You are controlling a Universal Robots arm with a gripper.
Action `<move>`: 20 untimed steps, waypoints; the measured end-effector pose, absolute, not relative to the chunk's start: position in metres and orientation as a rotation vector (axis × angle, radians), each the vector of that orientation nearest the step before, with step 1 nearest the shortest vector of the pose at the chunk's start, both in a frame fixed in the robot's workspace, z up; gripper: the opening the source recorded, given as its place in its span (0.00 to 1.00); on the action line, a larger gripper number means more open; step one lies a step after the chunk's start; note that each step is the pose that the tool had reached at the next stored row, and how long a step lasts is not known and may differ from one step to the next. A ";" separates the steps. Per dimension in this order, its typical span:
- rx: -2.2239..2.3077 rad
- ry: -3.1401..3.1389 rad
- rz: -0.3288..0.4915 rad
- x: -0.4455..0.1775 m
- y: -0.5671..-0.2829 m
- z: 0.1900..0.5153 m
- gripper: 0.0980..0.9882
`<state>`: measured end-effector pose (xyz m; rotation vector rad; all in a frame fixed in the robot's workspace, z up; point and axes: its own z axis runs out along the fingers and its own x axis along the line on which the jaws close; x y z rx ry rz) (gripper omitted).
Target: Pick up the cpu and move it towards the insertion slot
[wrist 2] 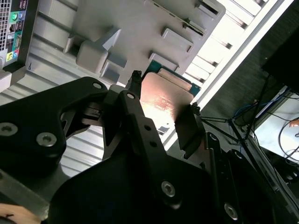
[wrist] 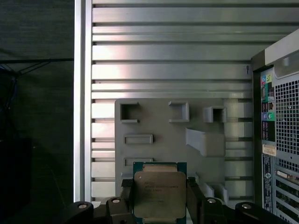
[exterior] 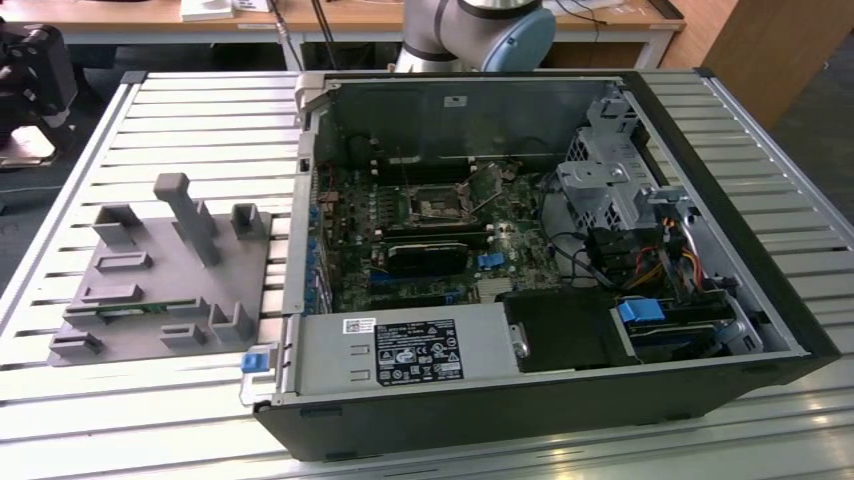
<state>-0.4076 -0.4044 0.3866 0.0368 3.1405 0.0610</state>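
I am holding the cpu (wrist: 159, 191) clamped between the jaws of the gripper (wrist: 160, 201), one finger (wrist 2: 134, 105) on each opposite edge. The grey fixture (wrist: 159, 126) is lying beyond the jaws, and the chip seems clear of it. I am judging a level, slow carry best, toward the insertion slot (exterior: 439, 206), far from the jaws inside the open case (exterior: 534, 420).

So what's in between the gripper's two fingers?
The cpu. The fingers clamp its two opposite edges, with nothing else in the gap. That shows in both wrist views, with the grey fixture behind it.
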 end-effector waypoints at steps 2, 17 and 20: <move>0.037 3.140 0.061 -0.406 -0.404 0.387 0.49; 0.037 3.140 0.071 -0.399 -0.404 0.399 0.49; 0.037 3.140 0.076 -0.399 -0.404 0.402 0.49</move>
